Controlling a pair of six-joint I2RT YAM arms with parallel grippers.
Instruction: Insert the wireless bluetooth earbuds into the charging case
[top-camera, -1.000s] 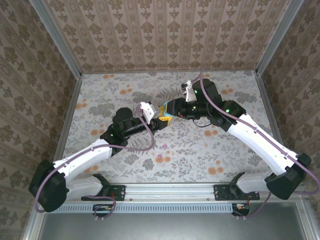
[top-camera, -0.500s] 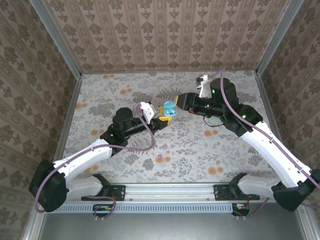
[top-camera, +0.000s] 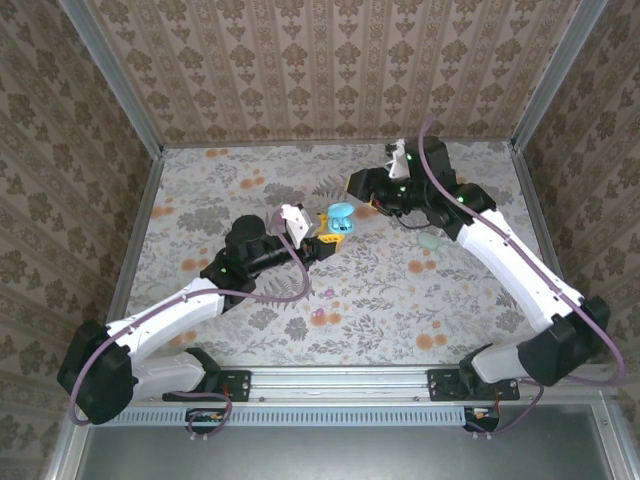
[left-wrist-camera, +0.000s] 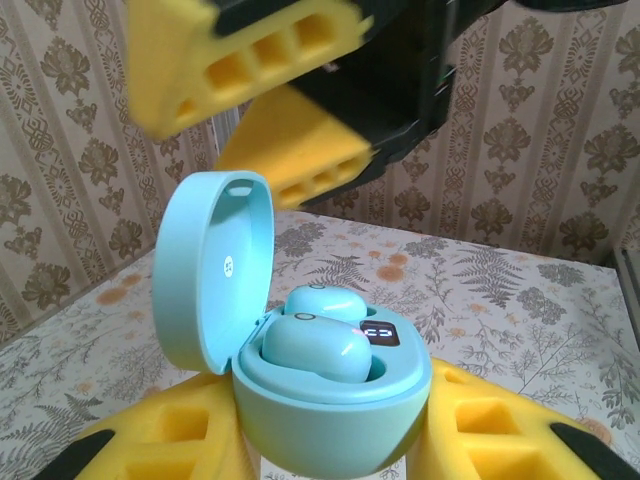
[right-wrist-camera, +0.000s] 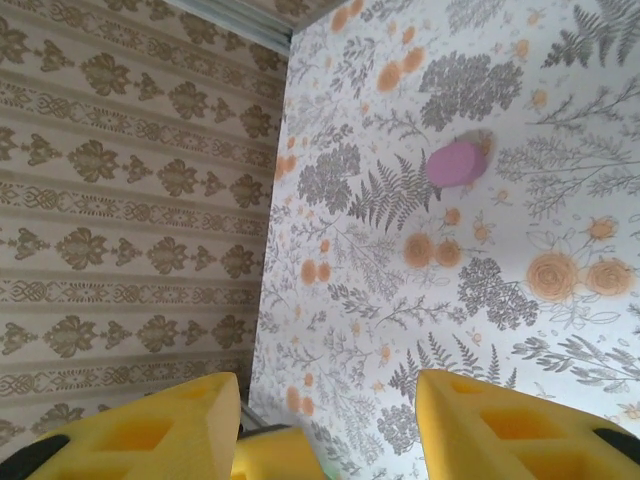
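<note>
Left gripper (left-wrist-camera: 335, 445) clamps cyan charging case (left-wrist-camera: 335, 405) (lid open) | right gripper (right-wrist-camera: 330, 420) just beyond, spread, empty | risk: rounded case slips, earbuds (left-wrist-camera: 318, 348) spill.

Mid-table, the charging case (left-wrist-camera: 330, 420) sits between the left gripper's (top-camera: 322, 243) fingers, earbuds (left-wrist-camera: 315, 350) inside it. The right gripper (top-camera: 358, 185) is just right and farther, and a pale mint piece (right-wrist-camera: 457, 163) lies on the cloth, apart.

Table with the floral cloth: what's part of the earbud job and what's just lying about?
Job: cyan charging case, open, in the left gripper; cyan earbuds seated inside it.
Lying about: pink pebble-shaped piece and pale mint piece, loose on the floral cloth.
</note>
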